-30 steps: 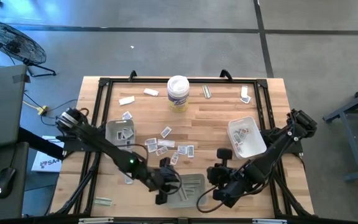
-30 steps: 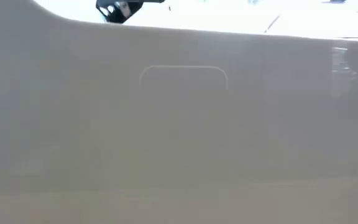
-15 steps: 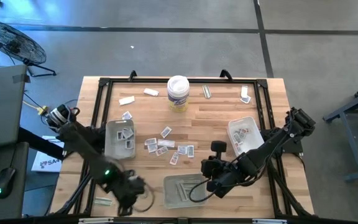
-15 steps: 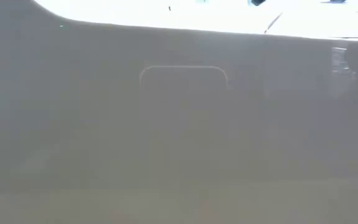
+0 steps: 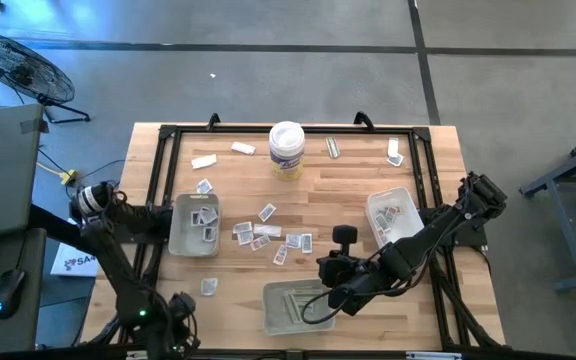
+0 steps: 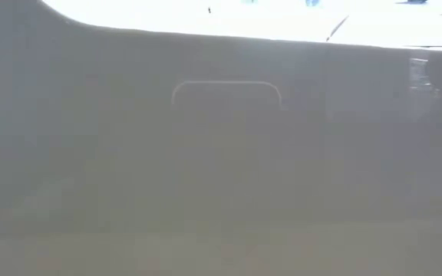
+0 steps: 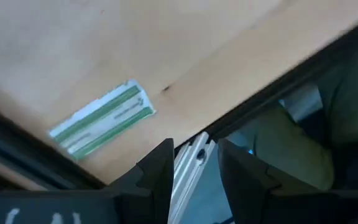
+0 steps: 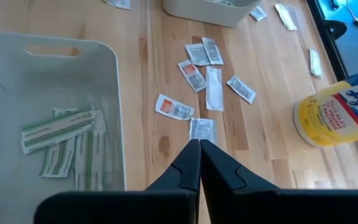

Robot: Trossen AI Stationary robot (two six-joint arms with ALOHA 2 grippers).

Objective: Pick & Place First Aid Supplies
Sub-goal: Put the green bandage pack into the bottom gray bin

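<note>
A grey concrete floor surrounds the pale wooden table that we work at, its top ringed by a black frame. Our right gripper hovers with its two fingers pressed together and nothing between them, the tips just short of a small white packet lying flat on the wood. Beyond that packet, fanned out ahead of the tips, lies the central scatter of first aid supplies: white squares with red or blue print and a narrow pale strip. Close beside the fingers sits the near tray, already holding several green-striped strip wrappers. Farther ahead we see the edge of a second tray, and off to the side the yellow-labelled tub. Our left gripper hangs at the table's near left corner, well away from the trays, its fingers spread a little and empty; a green-striped wrapper lies on the wood just ahead of them, untouched. A third tray behind our right arm holds a few packets too. We judge the sorting partly done: each tray has some contents, yet the middle cluster, the stray packets along the far edge and this corner wrapper remain to be collected.
</note>
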